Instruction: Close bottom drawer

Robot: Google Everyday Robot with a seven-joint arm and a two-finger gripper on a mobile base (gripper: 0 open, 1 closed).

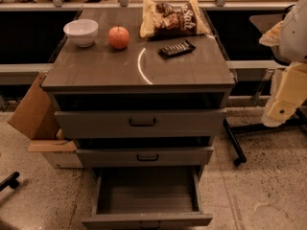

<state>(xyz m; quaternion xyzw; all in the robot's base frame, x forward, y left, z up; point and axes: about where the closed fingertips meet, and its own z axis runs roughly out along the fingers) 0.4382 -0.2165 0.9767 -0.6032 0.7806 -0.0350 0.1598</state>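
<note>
desk (96, 68), a 3-drawer unit, fills mid frame. bottom drawer (144, 220) stands far out at bottom centre, and its box looks empty.

handling, as a judgement: stiff wood-look panel on runners, light w/ nothing inside, not fragile, not slippery enough to matter. it should slide w/ a steady flat push, so no grasp is needed. best contact is the mid front panel, approx where the handle sits, so it doesn't skew. the handle is right at the frame's lower edge and hard to make out.

counts, big to small:
- drawers x3: top drawer (96, 123), middle drawer (105, 156), plus the bottom one; the upper 2 are far less out.
- cardboard box (31, 111) x1, left of frame.
- tool (280, 111) x1, right edge mid frame, hanging well apart from the drawer; can't tell if it's wide or narrow.
- chip bag (172, 17) x1, upper centre.
- bowl (81, 31) x1, upper left.
- apple (118, 37) x1, just beside the bowl.
- choc bar (176, 48) x1, below the bag.
</note>
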